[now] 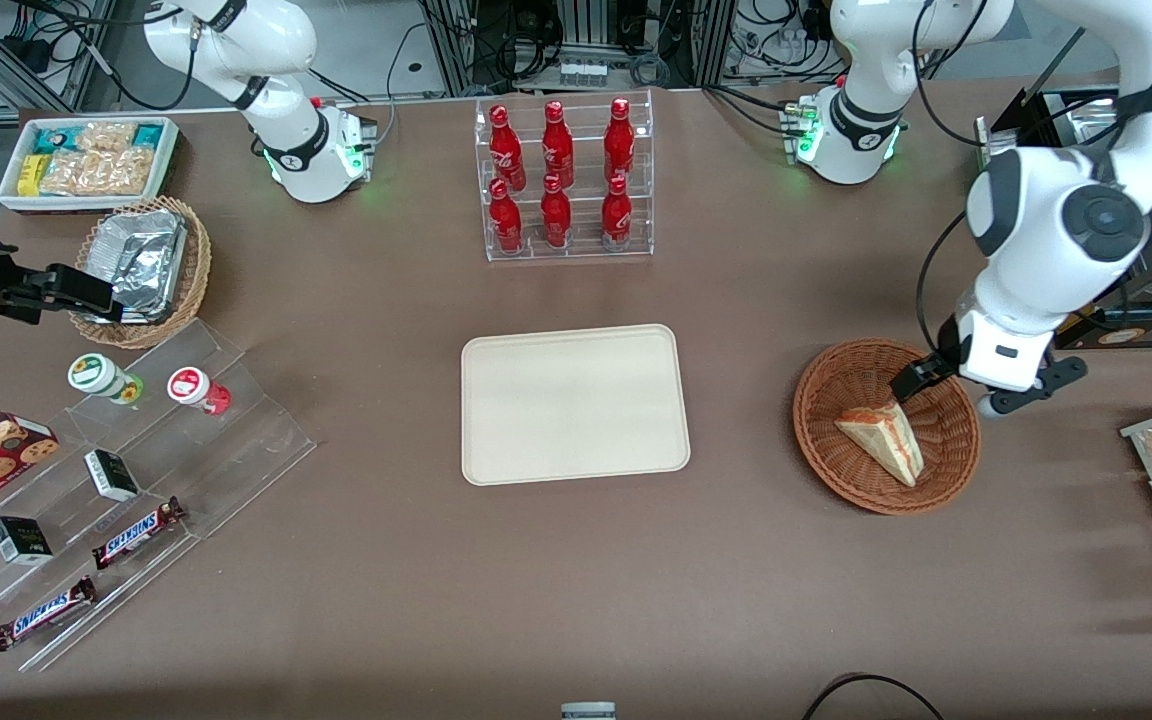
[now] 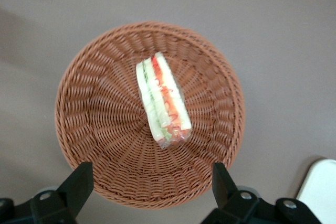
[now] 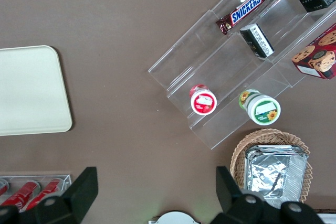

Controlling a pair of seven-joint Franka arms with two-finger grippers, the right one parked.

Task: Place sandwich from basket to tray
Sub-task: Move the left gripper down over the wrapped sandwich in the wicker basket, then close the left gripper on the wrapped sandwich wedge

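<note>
Left arm bent at the elbow, forearm dropping to the wrist, wrist camera pointing straight down. gripper hangs well above the working arm's end of the table, tilted slightly off vertical. Fingers spread wide, nothing between them. Both dark fingertips visible in the wrist view, well apart, not touching anything.

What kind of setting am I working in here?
Likely a mock shop counter in a lab: red bottles on a clear rack, Snickers bars on acrylic steps. The open gripper hovers over the basket.
</note>
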